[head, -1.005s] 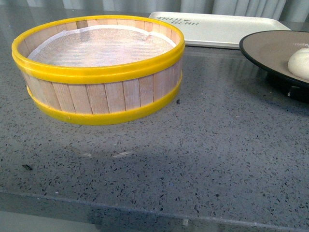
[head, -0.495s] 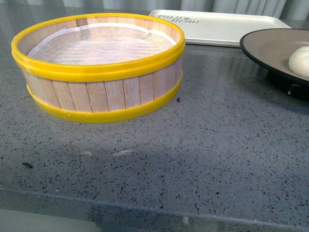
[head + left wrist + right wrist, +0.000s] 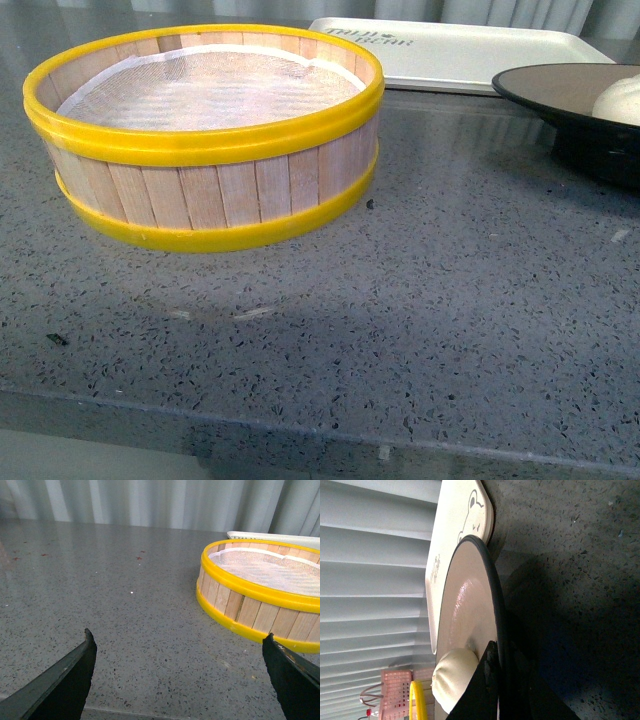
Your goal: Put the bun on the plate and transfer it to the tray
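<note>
— While the right gripper [image 3: 499, 672] pinches the plate [image 3: 545, 88] by its near rim, one finger on top and one beneath, everything hangs on that single edge grip. See the bun [image 3: 620, 98]? It sits on the plate right beside the top finger, touching it or nearly so.

— So the bun part is done, and only the carry to the tray [image 3: 450, 52] is left?

— That's how I read it. The tray lies flat at the back of the counter [image 3: 420, 320], just behind the plate (handy, a short trip). I'd want the plate held level, since a round bun on a smooth dish will likely roll toward whichever side dips. Slow travel, no jerks, and it must clear the tray's raised rim before lowering.

— Is the plate off the counter?

— Looks so from the shadow under it, though I can't swear to it.

— And the other arm?

— The left gripper [image 3: 180, 636] hovers over bare counter near the yellow-banded basket [image 3: 210, 150], spread wide and holding nothing. It's well apart from the route, so I expect no trouble there.
</note>
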Robot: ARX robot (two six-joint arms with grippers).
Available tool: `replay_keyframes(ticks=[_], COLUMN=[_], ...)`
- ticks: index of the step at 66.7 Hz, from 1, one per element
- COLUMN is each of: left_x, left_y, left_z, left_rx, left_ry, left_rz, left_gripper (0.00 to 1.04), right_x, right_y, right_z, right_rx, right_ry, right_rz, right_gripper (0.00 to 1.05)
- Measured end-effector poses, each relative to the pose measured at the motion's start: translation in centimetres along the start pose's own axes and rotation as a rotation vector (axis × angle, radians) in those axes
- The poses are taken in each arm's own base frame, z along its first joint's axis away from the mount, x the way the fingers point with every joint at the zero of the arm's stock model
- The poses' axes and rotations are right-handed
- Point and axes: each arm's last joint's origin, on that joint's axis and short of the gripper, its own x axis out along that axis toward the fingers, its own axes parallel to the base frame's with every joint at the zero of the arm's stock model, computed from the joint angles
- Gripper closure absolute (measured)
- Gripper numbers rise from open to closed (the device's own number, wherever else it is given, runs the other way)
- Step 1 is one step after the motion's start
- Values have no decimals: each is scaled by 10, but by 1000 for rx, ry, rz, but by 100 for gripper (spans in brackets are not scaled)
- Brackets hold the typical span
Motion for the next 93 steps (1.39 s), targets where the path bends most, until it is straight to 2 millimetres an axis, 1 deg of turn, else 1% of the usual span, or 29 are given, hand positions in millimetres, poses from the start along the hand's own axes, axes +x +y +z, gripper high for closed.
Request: replay_keyframes(ticks=[13, 25, 31, 37, 41, 48, 53, 58, 71, 78, 84, 87, 93], left_x=[0, 0, 0, 0, 0, 0, 0, 0, 0, 0, 0, 0, 0], left_y=[0, 0, 0, 0, 0, 0, 0, 0, 0, 0, 0, 0, 0], left_z=[0, 0, 0, 0, 0, 0, 0, 0, 0, 0, 0, 0, 0], left_rx=[0, 0, 0, 0, 0, 0, 0, 0, 0, 0, 0, 0, 0], left_ry=[0, 0, 0, 0, 0, 0, 0, 0, 0, 0, 0, 0, 0], left_rz=[0, 0, 0, 0, 0, 0, 0, 0, 0, 0, 0, 0, 0], left_gripper=[7, 7, 7, 7, 7, 7, 7, 7, 7, 7, 7, 7, 7], right_x=[-9, -22, -27, -25, -16, -2, 13, 28, 67, 93, 110, 122, 135], right_y=[8, 26, 36, 45, 51, 56, 59, 63, 73, 81, 84, 83, 82], right_z=[-4, -2, 4, 16, 30, 47, 61, 70, 82, 85, 86, 87, 88], right_rx=[-27, -81, -94, -97, -83, -58, -42, -23, -7, -6, 4, 7, 6], right_ry=[-13, -54, -84, -121, -159, -195, -214, -223, -201, -172, -154, -146, -137], right_rz=[29, 119, 167, 194, 200, 197, 191, 183, 172, 167, 143, 125, 105], right_gripper=[103, 103, 103, 103, 103, 103, 103, 103, 103, 103, 103, 103, 103])
